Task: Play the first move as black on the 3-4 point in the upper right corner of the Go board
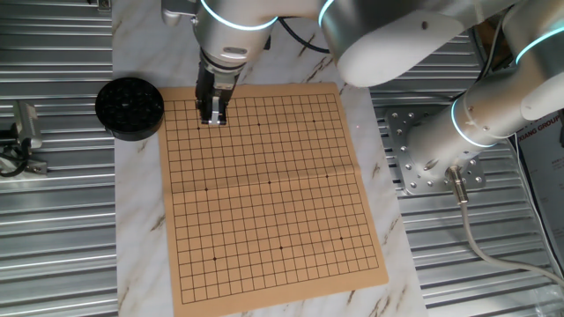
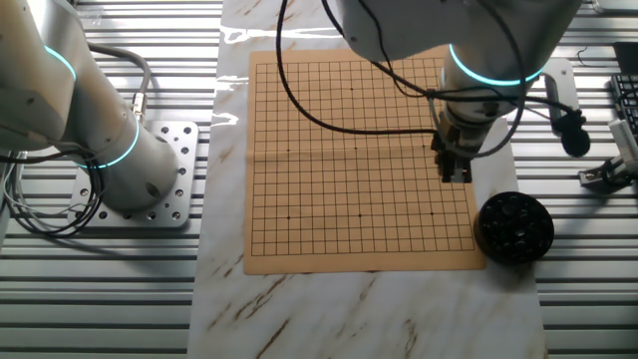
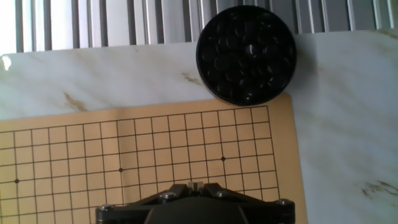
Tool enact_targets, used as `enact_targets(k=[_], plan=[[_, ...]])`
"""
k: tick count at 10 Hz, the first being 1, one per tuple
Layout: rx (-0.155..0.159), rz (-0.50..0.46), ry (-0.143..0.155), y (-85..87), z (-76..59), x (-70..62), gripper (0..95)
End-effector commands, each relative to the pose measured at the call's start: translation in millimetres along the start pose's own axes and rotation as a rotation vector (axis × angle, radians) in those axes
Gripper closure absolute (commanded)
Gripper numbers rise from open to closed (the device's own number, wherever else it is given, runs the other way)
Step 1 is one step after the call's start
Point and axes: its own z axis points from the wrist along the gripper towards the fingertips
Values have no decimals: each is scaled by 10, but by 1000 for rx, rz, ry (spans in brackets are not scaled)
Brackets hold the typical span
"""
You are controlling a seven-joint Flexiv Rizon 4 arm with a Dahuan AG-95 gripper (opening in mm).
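I have the gripper (image 1: 212, 115) low over the board (image 1: 273, 202), above the corner nearest the bowl (image 1: 129, 107) of black stones. The jaws look nearly together; I cannot tell whether they hold a stone. The board lies flat on the marble slab (image 2: 329, 309) mid-table.

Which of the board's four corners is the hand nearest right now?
The corner beside the round black bowl of stones. The hand hangs over the tan wooden gridded board just inside that corner; the other three corners lie far off.
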Motion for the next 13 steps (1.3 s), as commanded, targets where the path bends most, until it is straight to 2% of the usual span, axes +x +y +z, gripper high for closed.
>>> enact_targets(k=[1,6,11,13], plan=[[-2,3,4,-27,10,0,950],[5,15,21,-35,5,-15,950],[-6,2,34,-35,5,-15,950],[-10,-28,26,-35,5,-15,950]])
